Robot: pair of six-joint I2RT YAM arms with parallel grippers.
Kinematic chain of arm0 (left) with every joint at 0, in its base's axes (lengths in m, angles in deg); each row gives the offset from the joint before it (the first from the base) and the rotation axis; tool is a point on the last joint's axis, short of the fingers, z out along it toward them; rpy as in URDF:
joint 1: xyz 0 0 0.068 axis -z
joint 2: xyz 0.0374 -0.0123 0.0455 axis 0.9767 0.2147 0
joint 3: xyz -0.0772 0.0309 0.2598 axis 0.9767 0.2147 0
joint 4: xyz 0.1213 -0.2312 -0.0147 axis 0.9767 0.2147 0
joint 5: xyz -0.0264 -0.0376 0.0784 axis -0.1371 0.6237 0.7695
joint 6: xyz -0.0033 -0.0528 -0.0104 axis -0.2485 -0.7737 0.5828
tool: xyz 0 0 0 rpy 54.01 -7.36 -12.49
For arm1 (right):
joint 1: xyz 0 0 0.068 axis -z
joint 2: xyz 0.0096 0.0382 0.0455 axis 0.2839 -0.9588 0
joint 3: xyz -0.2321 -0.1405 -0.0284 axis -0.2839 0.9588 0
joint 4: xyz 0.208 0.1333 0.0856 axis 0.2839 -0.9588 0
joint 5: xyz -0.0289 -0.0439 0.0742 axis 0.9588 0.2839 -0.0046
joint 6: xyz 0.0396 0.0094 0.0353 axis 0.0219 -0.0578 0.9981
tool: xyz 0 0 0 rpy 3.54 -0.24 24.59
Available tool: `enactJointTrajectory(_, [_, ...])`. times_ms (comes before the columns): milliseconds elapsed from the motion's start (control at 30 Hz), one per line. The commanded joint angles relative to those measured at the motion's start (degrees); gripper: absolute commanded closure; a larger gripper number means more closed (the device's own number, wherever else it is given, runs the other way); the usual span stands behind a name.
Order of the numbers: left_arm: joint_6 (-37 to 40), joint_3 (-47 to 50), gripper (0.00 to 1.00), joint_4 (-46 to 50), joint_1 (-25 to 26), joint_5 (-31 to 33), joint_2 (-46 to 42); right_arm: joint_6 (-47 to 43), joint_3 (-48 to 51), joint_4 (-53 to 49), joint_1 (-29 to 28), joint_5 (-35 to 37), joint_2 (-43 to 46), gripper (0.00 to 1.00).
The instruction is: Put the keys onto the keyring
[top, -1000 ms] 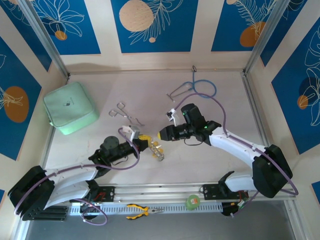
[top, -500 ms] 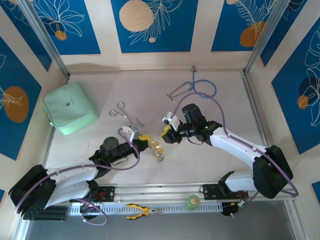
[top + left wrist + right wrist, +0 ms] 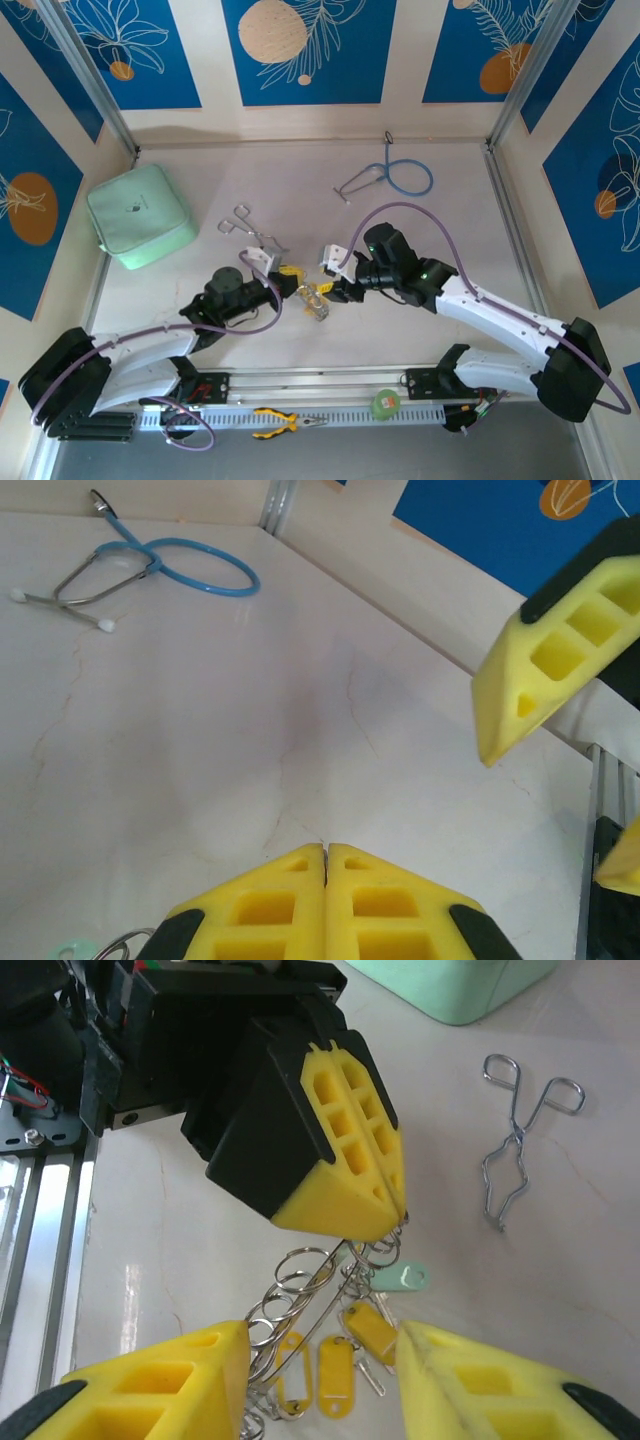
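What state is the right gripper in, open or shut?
Open. The right gripper has its yellow fingers wide apart, with the keyring showing between them.

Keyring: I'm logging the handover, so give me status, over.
Left gripper jaws shut on the keyring. Right gripper jaws open, one either side of it. Keys cluster at its lower rim. Forceps lie well aside.
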Motion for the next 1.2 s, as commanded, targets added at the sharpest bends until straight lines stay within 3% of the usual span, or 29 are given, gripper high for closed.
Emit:
enactJointTrajectory(0, [-3.21,-1.15,1.00,4.73,-0.14,2.68,-1.94,11.69,-0.71,-3.40,-1.27,2.29,0.51,0.55])
enactJointTrajectory(233, [-4.30,-0.88,1.00,5.48,-0.16,3.49,-2.60,26.93,1.89,-2.52,-5.64,8.35,-1.86,0.45])
enactJointTrajectory(567, [-3.56,-1.75,1.00,6.44,-0.11,4.35,-2.43,29.11,3.19,5.12,-6.82,6.38,-9.48,0.45])
enactJointTrajectory(667, [-3.47,-2.03,1.00,6.88,-0.19,5.32,-2.28,29.10,3.10,6.89,-6.78,6.48,-11.35,0.54])
enactJointTrajectory(800, [-3.43,-2.72,1.00,9.07,-0.18,9.04,-2.70,27.89,3.43,8.40,-6.15,6.57,-12.38,0.86])
enactJointTrajectory(900, [-2.45,-3.68,0.77,12.76,-0.18,14.97,-4.66,26.69,2.88,7.90,-4.86,4.35,-11.85,1.00])
enactJointTrajectory(1033, [2.14,-5.12,0.37,19.57,-0.19,25.40,-9.82,25.61,0.59,4.67,-2.26,-0.11,-11.44,1.00])
enactJointTrajectory(1100, [6.64,-5.67,0.29,22.30,-0.15,28.06,-12.73,25.28,-0.60,3.09,-0.85,-2.70,-11.35,1.00])
enactJointTrajectory(1167, [12.62,-6.19,0.27,24.89,-0.14,29.16,-15.56,25.08,-1.57,1.59,0.37,-4.73,-11.02,1.00])
